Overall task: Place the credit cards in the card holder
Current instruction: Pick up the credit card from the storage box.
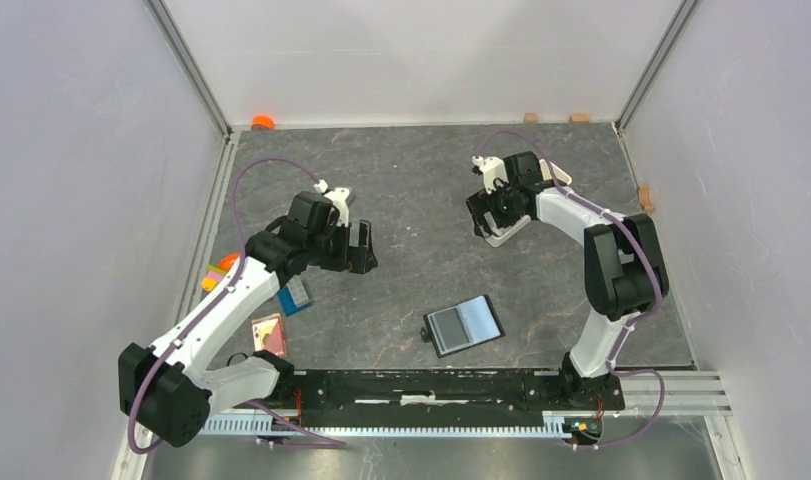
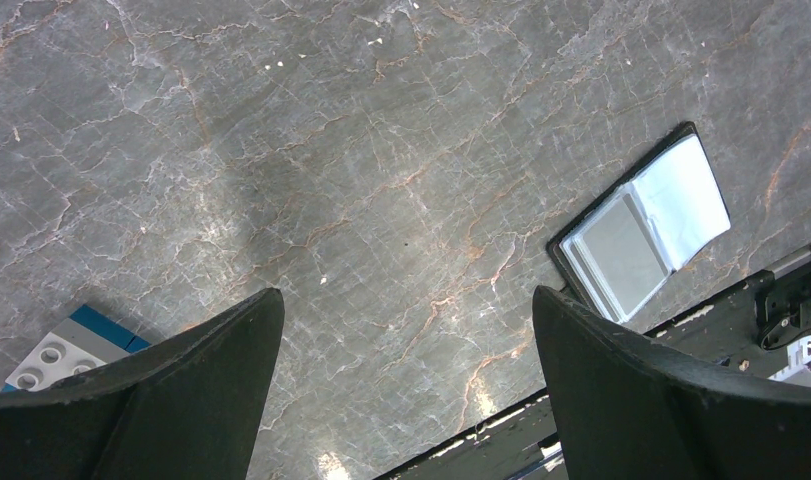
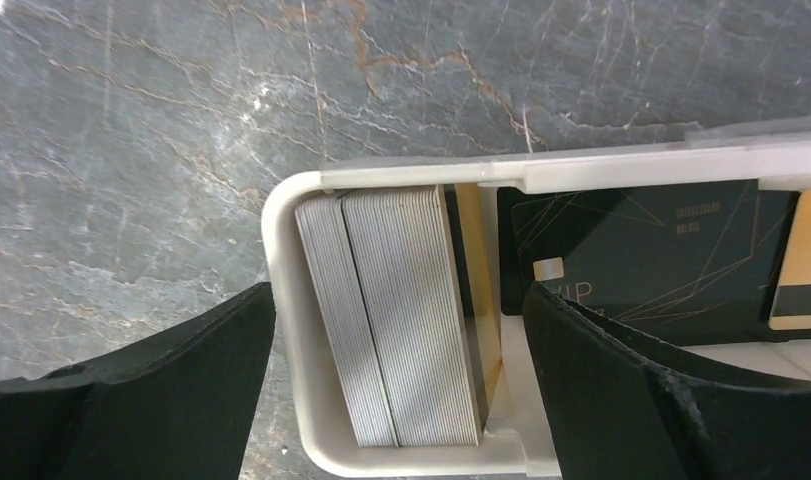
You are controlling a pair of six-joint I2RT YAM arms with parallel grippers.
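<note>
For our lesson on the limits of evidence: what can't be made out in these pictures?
Top view: right gripper covers most of the white tray.
Right wrist: gold card cut by the right edge; black card print too small.
Left wrist: glare whitens the card holder.

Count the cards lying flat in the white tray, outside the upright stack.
2: a black card beside the grey stack, and a tan-gold card past it, cut off at the view's right edge. More may lie hidden under them.

The middle of the worktop (image 1: 421,180) lies open; the card holder (image 1: 463,325) sits by the near edge, a white tray (image 1: 508,236) far right, a blue block (image 1: 294,296) left.
</note>
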